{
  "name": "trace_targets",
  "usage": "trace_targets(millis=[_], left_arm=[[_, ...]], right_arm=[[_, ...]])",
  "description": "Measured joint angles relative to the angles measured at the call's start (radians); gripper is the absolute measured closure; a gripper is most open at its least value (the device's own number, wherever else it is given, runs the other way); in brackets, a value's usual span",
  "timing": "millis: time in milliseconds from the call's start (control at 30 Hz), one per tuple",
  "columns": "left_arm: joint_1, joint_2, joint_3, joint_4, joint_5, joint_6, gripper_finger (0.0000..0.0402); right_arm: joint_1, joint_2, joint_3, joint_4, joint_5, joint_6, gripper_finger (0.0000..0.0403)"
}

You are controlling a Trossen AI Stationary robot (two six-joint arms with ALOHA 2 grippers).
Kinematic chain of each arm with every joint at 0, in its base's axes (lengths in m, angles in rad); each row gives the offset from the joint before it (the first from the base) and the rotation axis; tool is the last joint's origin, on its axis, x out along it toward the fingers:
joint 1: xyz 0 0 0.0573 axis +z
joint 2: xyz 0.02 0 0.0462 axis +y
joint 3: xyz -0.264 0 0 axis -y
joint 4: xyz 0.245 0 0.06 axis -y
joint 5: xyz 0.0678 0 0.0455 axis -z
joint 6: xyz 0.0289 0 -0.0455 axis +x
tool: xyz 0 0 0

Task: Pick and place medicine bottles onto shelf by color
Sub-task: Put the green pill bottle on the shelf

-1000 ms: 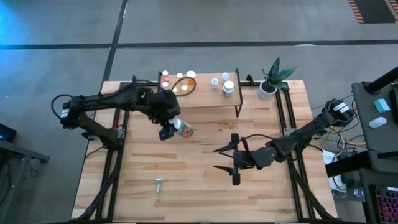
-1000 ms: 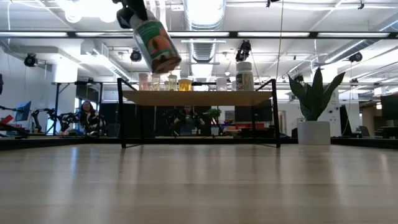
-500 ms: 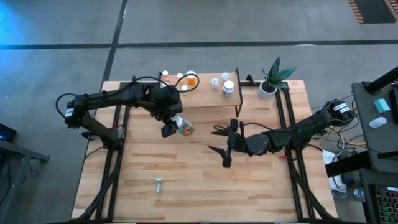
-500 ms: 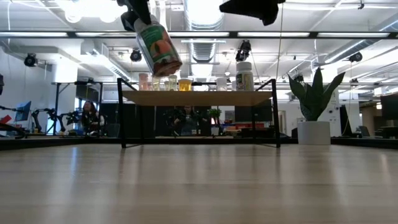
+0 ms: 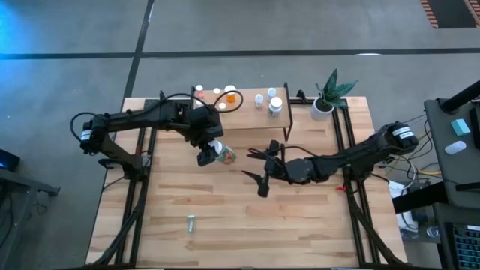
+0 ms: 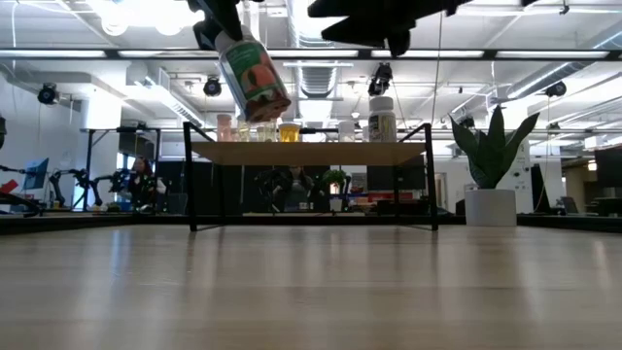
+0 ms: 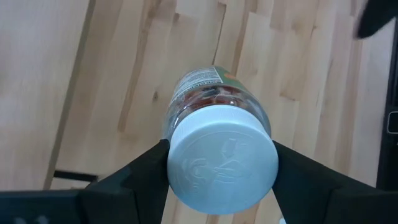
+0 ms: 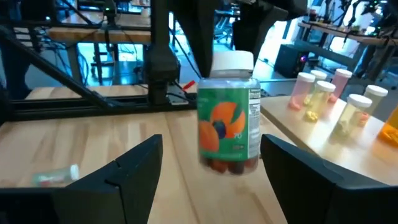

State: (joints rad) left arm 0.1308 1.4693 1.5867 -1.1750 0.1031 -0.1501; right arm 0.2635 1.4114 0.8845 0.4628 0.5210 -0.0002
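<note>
My left gripper (image 5: 204, 152) is shut on a clear bottle (image 5: 220, 154) with a white cap and a green and orange label, held in the air just in front of the shelf (image 5: 251, 118). The low view shows this bottle (image 6: 255, 76) tilted above shelf height. My right gripper (image 5: 259, 171) is open and hovers to the bottle's right, pointing at it. In the right wrist view the bottle (image 8: 228, 112) stands ahead of the spread fingers, apart from them. Several bottles stand on the shelf top (image 6: 311, 153). One small vial (image 5: 190, 222) lies on the table near its near edge. My left gripper (image 7: 222, 171) pinches the bottle's white cap (image 7: 222, 158) between its two fingers (image 7: 140, 177), one on each side of the cap. The fingers come from above. The bottle hangs below them, tilted, lifted clear of the table.
A white pot with a green plant (image 5: 328, 94) stands right of the shelf. The shelf's black legs (image 5: 286, 133) stand close to my right arm. Bare tabletop (image 5: 247, 225) lies toward the near edge, apart from the small vial (image 8: 56, 174).
My right gripper has moved toward the table's left and far edge, closing on the bottle held by my left gripper, and stays open. My left gripper and its bottle have barely shifted.
</note>
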Motion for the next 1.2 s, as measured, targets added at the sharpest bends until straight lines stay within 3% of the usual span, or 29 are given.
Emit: trace_targets(millis=[367, 567, 733, 1000, 1200], left_arm=[[-0.013, 0.000, -0.002, 0.043, -0.001, 0.006, 0.0183], [-0.039, 0.000, -0.006, 0.045, -0.004, 0.004, 0.0183], [-0.052, -0.001, -0.006, 0.023, -0.018, 0.005, 0.0183], [-0.060, -0.003, -0.007, 0.011, -0.027, 0.008, 0.0183], [-0.064, -0.003, -0.006, 0.006, -0.026, 0.005, 0.0183]], right_arm=[[-0.034, 0.167, 0.199, -0.086, 0.006, -0.003, 0.0103], [-0.066, 0.281, 0.395, -0.339, 0.119, 0.026, 0.0103], [-0.084, 0.351, 0.517, -0.461, 0.108, 0.075, 0.0103], [-0.087, 0.389, 0.563, -0.470, 0.114, 0.062, 0.0107], [-0.088, 0.388, 0.561, -0.465, 0.104, 0.060, 0.0135]])
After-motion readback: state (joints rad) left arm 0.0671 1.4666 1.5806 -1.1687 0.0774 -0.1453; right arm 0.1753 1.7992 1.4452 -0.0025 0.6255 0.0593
